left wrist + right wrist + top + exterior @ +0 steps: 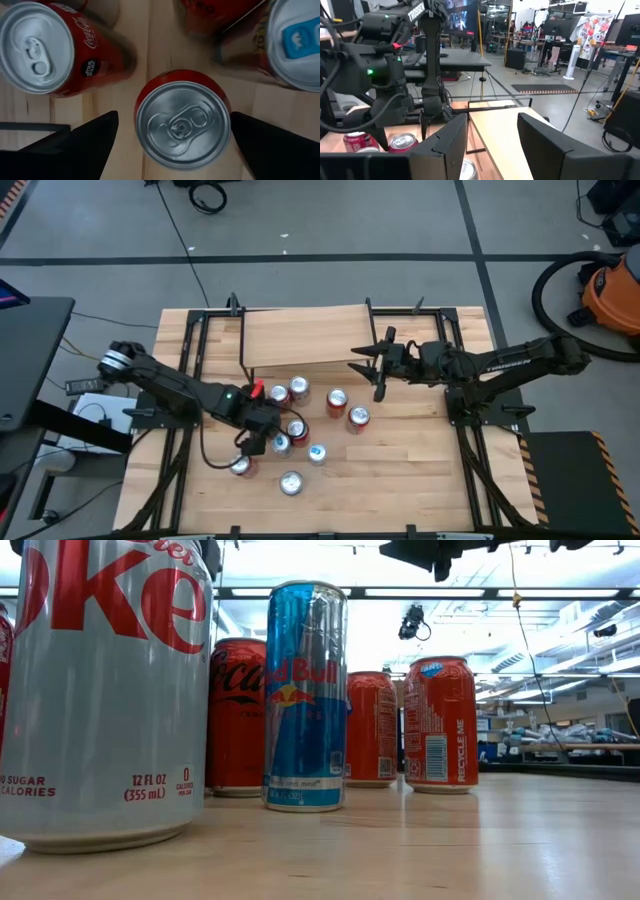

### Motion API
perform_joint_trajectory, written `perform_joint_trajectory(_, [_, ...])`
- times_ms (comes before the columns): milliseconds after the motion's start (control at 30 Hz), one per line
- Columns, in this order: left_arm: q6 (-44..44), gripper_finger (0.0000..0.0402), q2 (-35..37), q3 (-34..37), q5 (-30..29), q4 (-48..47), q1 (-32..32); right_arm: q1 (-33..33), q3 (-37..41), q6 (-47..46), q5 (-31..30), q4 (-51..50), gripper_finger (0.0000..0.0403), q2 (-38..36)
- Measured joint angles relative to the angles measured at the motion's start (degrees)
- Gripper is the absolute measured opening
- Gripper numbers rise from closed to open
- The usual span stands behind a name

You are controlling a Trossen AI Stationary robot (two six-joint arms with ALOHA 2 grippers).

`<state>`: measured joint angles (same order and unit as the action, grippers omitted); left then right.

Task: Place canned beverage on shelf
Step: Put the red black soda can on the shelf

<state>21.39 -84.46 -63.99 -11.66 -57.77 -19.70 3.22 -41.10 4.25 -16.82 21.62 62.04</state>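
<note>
Directly beneath the left gripper (172,135), spread wide, a red can (182,125) is framed, and should be centred before being clamped; right gripper (487,137) waits part-open, empty.

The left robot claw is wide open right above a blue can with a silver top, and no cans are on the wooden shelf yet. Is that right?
Not quite: the can is red, not blue. The left wrist view shows the open left gripper straddling a red can with a silver top. The rest holds: in the high view the light-wood shelf on black legs carries no cans.
</note>
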Motion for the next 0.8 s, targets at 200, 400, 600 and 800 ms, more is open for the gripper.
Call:
perform_joint_trajectory(200, [-0.01, 0.0396, -1.66, 0.01, 0.31, 0.58, 0.00, 0.02, 0.00, 0.00, 0.00, 0.34, 0.0185, 0.46])
perform_joint_trajectory(400, [-0.66, 0.0374, -2.26, 0.02, 0.47, 0.84, 0.52, 0.00, 0.00, 0.51, 0.00, 0.44, 0.0185, 0.62])
perform_joint_trajectory(600, [-1.39, 0.0323, -2.17, -0.04, 0.76, 0.76, 1.53, -0.04, 0.00, 0.76, -0.02, 0.62, 0.0185, 0.61])
perform_joint_trajectory(800, [-2.55, 0.0306, -1.55, -0.23, 2.11, -2.57, 2.24, -0.04, 0.00, 0.95, -0.02, 0.65, 0.0185, 0.61])
